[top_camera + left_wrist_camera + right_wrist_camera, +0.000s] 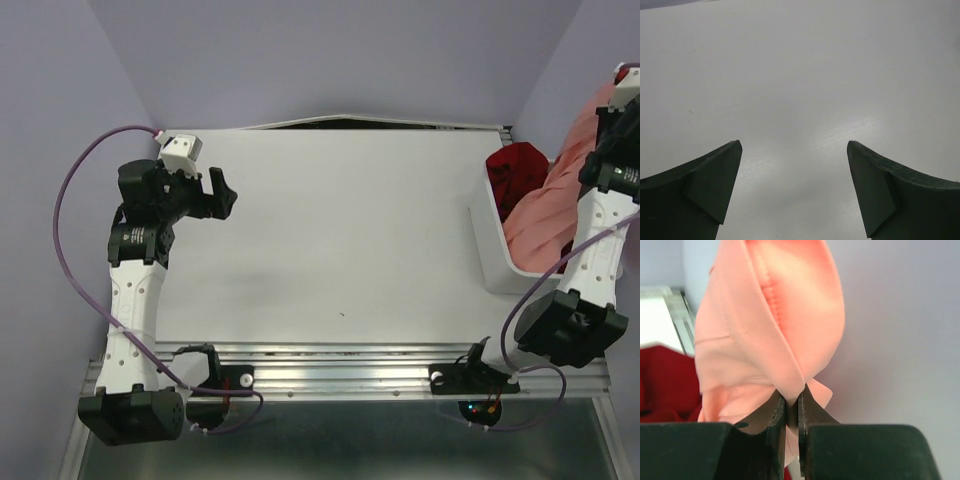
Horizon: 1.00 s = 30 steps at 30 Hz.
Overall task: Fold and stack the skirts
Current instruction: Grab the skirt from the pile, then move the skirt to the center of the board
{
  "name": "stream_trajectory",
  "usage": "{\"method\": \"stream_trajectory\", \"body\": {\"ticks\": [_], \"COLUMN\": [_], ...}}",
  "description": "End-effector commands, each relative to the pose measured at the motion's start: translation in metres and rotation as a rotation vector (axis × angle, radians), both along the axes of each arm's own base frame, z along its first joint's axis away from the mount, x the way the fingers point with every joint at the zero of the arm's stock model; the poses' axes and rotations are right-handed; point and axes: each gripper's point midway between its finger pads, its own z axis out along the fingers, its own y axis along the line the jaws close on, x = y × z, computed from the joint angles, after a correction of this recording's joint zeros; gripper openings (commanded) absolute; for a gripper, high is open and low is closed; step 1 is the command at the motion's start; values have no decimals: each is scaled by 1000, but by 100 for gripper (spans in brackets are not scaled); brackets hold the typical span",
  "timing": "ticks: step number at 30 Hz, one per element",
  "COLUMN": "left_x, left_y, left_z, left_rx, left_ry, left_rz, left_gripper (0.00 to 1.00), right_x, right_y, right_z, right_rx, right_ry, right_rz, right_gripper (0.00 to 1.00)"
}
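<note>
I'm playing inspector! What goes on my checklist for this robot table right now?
Surface: white table, one tiny dark speck.
Job's things: salmon-pink skirt hanging partly out of the white bin; deep red skirt inside it.
Clutter: nothing seen.
Grippers: left gripper open over the table; right gripper shut on the salmon-pink skirt.
Cables: purple cables loop beside both arms.
Surroundings: lilac walls.

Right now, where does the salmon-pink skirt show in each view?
Top external: far right, salmon-pink skirt stretched up out of the white bin.
Left wrist: not in it.
Right wrist: centre, pinched by the right gripper.
Shared landmark: deep red skirt beside it.
</note>
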Motion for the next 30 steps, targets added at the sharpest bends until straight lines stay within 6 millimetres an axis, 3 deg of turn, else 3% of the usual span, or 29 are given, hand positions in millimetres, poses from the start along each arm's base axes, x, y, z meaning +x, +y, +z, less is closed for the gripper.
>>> {"method": "stream_trajectory", "body": {"ticks": [1, 2, 5, 6, 12, 13, 15, 16, 17, 20, 23, 24, 25, 26, 27, 28, 30], "left_x": [6, 9, 15, 15, 24, 25, 26, 27, 27, 27, 28, 28, 28, 28, 28, 28, 28], "left_y": [-9, -10, -10, -9, 3, 5, 8, 9, 11, 14, 17, 17, 18, 17, 18, 19, 20], "left_z": [32, 31, 41, 50, 67, 70, 74, 77, 81, 88, 91, 92, 93, 94, 95, 97, 97], "left_rx": [-49, -63, -94, -119, -232, -239, -246, -250, -249, -244, -241, -242, -241, -240, -233, -230, -218], "left_ry": [-90, -79, -72, -80, -67, -73, -83, -92, -101, -120, -126, -128, -131, -133, -140, -146, -150], "left_rz": [-44, -47, -71, -83, -119, -124, -118, -118, -111, -101, -86, -85, -85, -89, -88, -87, -84], "left_gripper": [99, 99, 99, 99, 99, 99, 99, 99, 99, 99, 99, 99, 99, 99, 99, 99, 99], "right_x": [-19, -25, -27, -32, -55, -59, -67, -63, -76, -86, -82, -73, -67, -59, -44, -45, -30], "right_y": [34, 44, 74, 91, 165, 184, 203, 212, 228, 256, 295, 323, 338, 352, 366, 399, 432], "right_z": [119, 141, 174, 195, 278, 291, 310, 310, 330, 345, 343, 335, 328, 314, 285, 267, 215], "right_rx": [-64, -66, -48, -57, -15, 22, 51, 76, 97, 168, 201, 249, 290, 328, 401, 460, 519], "right_ry": [-292, -343, -429, -473, -710, -757, -817, -812, -880, -932, -914, -879, -856, -809, -740, -690, -554], "right_rz": [116, 145, 284, 358, 682, 781, 882, 950, 1035, 1238, 1404, 1469, 1495, 1513, 1522, 1590, 1593], "right_gripper": [1, 1, 1, 1, 1, 1, 1, 1, 1, 1, 1, 1, 1, 1, 1, 1, 1]}}
